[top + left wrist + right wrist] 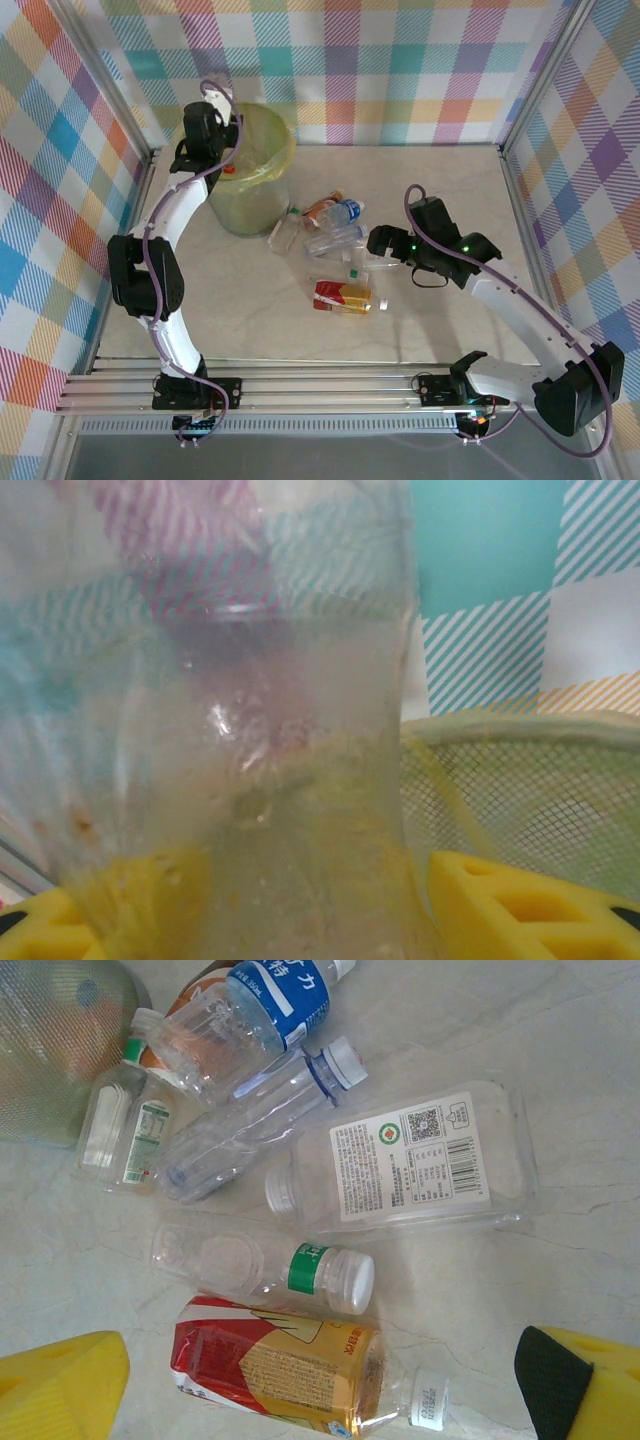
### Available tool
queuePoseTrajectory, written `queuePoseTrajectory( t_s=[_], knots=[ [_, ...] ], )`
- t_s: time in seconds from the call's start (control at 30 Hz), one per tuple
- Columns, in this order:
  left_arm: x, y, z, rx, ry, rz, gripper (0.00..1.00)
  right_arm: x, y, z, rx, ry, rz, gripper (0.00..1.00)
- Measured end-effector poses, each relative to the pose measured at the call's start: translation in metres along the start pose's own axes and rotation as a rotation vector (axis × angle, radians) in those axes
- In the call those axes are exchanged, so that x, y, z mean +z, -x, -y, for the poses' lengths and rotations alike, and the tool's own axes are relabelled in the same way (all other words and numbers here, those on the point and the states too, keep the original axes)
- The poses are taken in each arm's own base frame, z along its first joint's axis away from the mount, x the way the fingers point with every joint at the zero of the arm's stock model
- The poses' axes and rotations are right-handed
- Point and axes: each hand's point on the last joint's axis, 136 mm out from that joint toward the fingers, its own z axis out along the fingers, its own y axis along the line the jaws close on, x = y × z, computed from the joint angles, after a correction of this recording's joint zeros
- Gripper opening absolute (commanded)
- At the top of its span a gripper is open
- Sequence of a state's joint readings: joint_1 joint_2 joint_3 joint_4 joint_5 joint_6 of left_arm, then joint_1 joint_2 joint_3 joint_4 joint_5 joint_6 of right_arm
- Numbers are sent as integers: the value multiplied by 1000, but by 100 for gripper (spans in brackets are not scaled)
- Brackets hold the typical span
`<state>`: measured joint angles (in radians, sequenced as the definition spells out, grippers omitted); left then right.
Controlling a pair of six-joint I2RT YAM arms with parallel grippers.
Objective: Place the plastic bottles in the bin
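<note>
My left gripper (290, 920) was closed partway on a clear, crumpled plastic bottle (250, 730), with its yellow fingers (520, 905) on either side. The bottle sat so near the lens, and so blurred, that I could not make out a label or cap. I held it over the left edge of the round pale-green bin (250, 205) with its yellow-green bag liner, which stood at the far left of the pale marbled table (250, 310). My right gripper (322, 1360) hung with its jaws spread wide and nothing between them, above the loose bottles lying near the table's middle. Just beneath it lay a red-and-yellow-labelled bottle (280, 1375) with a white cap, and just beside that a clear bottle with a green neck band (260, 1265). Beyond those lay a flat clear bottle with a white printed label (410, 1165), a slim clear bottle with a blue neck ring (250, 1125), a blue-labelled bottle (250, 1010) and a small green-and-white-labelled bottle (125, 1135), the last nearest the bin.
</note>
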<state>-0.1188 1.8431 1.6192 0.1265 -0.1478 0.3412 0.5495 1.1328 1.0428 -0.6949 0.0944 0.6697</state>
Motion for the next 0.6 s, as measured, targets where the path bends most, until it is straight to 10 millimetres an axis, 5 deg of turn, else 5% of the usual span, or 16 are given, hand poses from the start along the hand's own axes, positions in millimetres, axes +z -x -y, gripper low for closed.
queuePoseTrajectory(
  t_s=[0.27,0.6],
  knots=[
    [2,2,4,-25,-10,55,76,4,0,0,3,-2,-7,100],
    [3,-22,15,-31,-51,18,96,5,0,-2,3,6,-9,100]
  ],
)
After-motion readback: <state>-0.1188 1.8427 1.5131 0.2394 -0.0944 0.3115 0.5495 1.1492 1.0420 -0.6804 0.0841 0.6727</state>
